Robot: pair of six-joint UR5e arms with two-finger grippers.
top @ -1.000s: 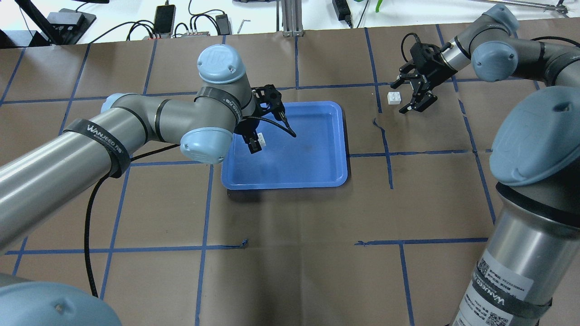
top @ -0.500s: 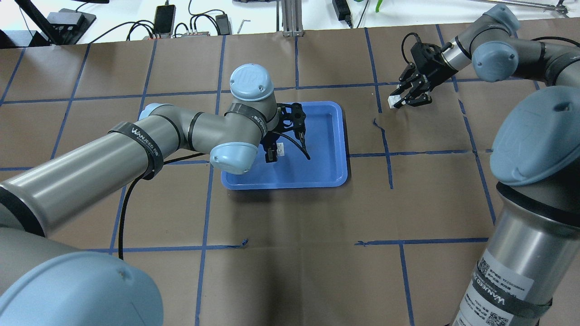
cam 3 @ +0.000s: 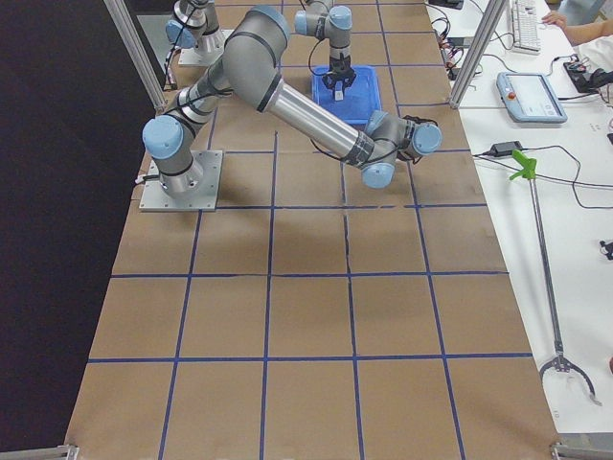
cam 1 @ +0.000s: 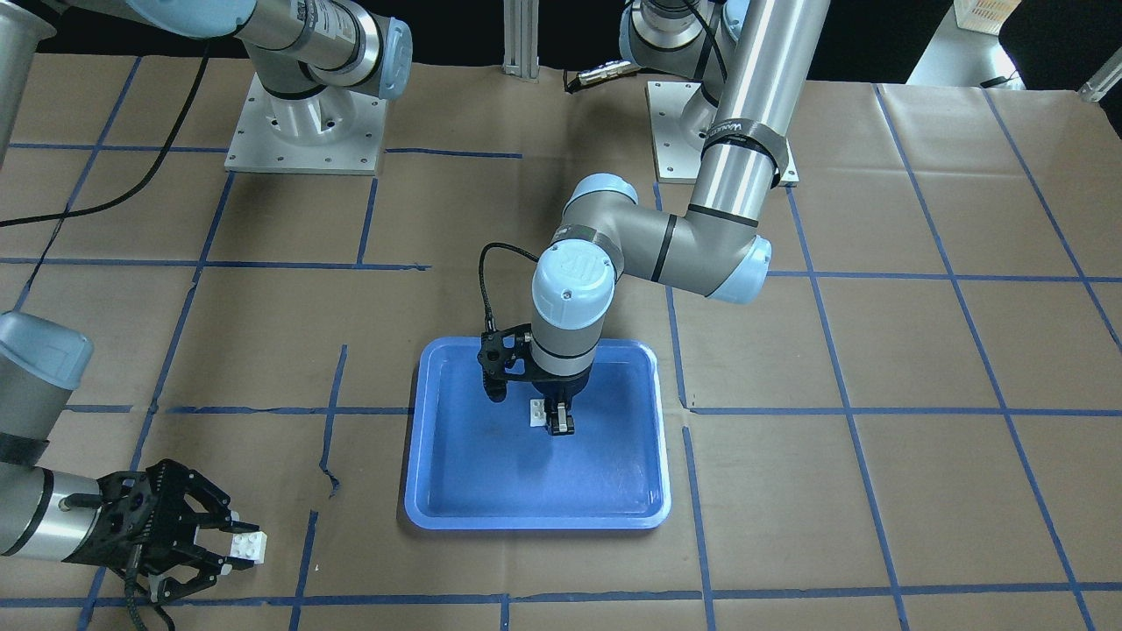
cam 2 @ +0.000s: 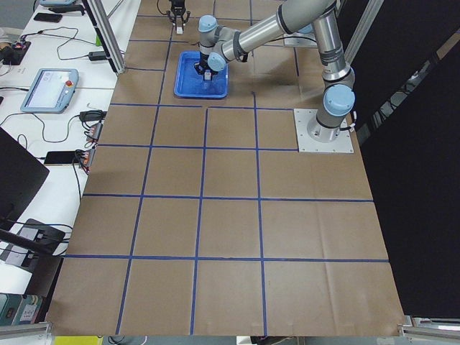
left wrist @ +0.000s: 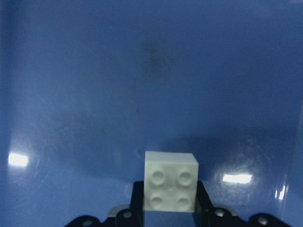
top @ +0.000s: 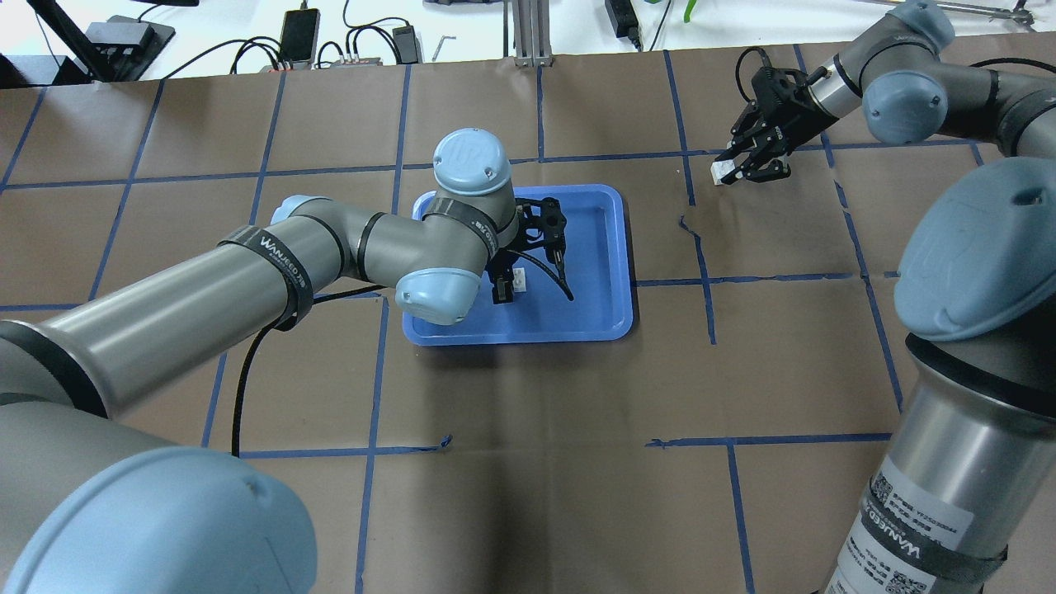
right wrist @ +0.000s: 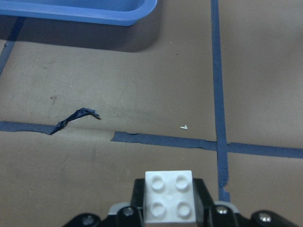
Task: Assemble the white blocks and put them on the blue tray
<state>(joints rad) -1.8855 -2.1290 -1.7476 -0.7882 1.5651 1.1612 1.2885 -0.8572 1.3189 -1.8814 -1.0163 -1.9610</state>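
One white block (left wrist: 170,181) is held in the left pincer (cam 1: 548,421) over the blue tray (cam 1: 456,491). The other white block (right wrist: 169,196) is held in the right pincer (cam 1: 230,549) above the desk (top: 536,396), well apart from the tray. The wrist views show the four studs of each, which the overhead view does not.

Far left gripper (cam 3: 337,92) over blue tray (cam 3: 365,107)
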